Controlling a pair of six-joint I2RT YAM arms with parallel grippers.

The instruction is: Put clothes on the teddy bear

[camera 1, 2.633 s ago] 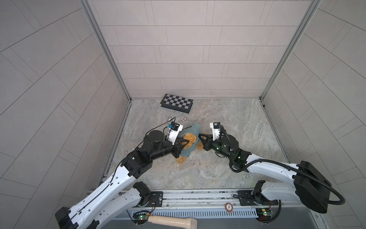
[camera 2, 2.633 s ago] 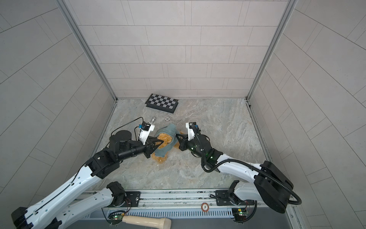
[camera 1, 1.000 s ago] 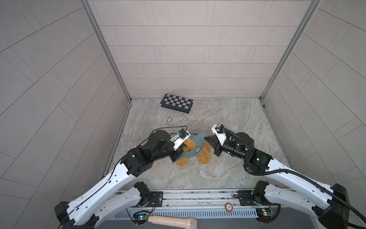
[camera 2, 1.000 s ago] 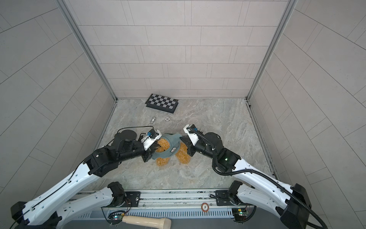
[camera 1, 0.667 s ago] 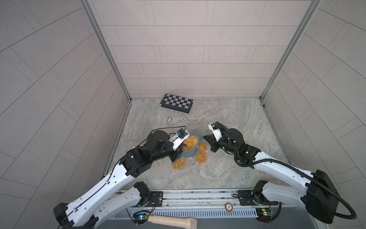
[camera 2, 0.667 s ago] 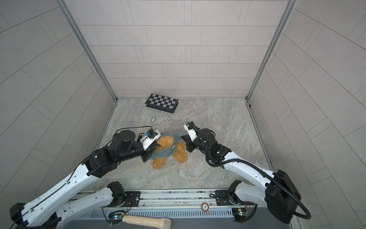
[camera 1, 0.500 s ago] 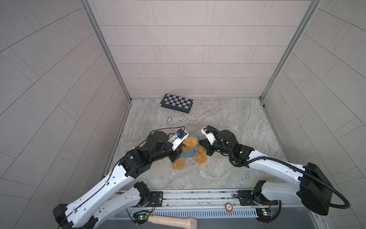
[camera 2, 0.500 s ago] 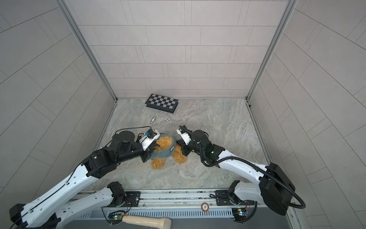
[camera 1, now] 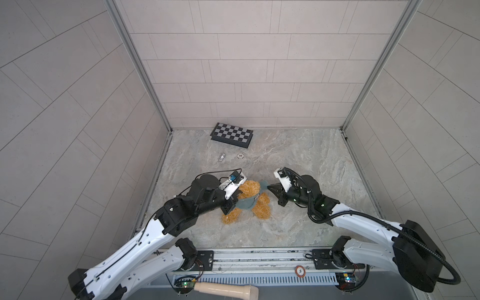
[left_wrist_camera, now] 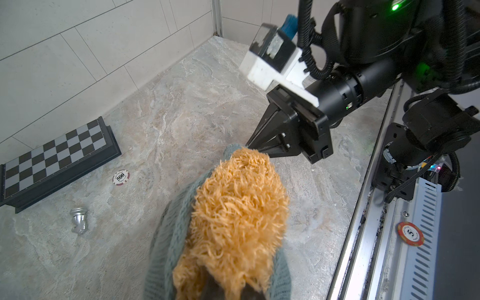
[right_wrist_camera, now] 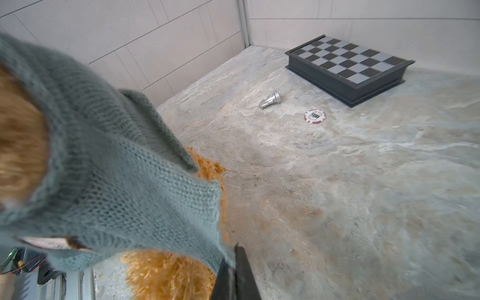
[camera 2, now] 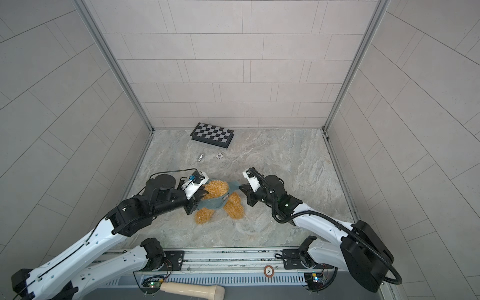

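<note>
The teddy bear (camera 1: 250,187) (camera 2: 217,189) hangs between my two grippers in both top views, its shaggy golden head up and both legs resting on the floor. A grey-blue knitted sweater (camera 1: 245,204) (camera 2: 211,204) wraps its middle. My left gripper (camera 1: 231,204) (camera 2: 193,205) is shut on the sweater's left edge. In the left wrist view, fur (left_wrist_camera: 239,207) and sweater (left_wrist_camera: 171,228) hide most of its jaws. My right gripper (camera 1: 268,186) (camera 2: 240,187) (left_wrist_camera: 248,146) (right_wrist_camera: 235,257) is shut, pinching a stretched corner of the sweater (right_wrist_camera: 117,181) beside the bear's head.
A folded chessboard (camera 1: 232,135) (right_wrist_camera: 348,67) lies by the back wall. In front of it are a silver chess piece (camera 1: 221,157) (right_wrist_camera: 270,100) and a poker chip (camera 1: 240,155) (right_wrist_camera: 314,116). Another chip (camera 1: 300,270) sits on the front rail, above a wooden handle (camera 1: 226,288).
My right gripper is in about the same place, still pinching the sweater. The sweater sits lower round the bear and more of the head shows. My left gripper has barely moved.
</note>
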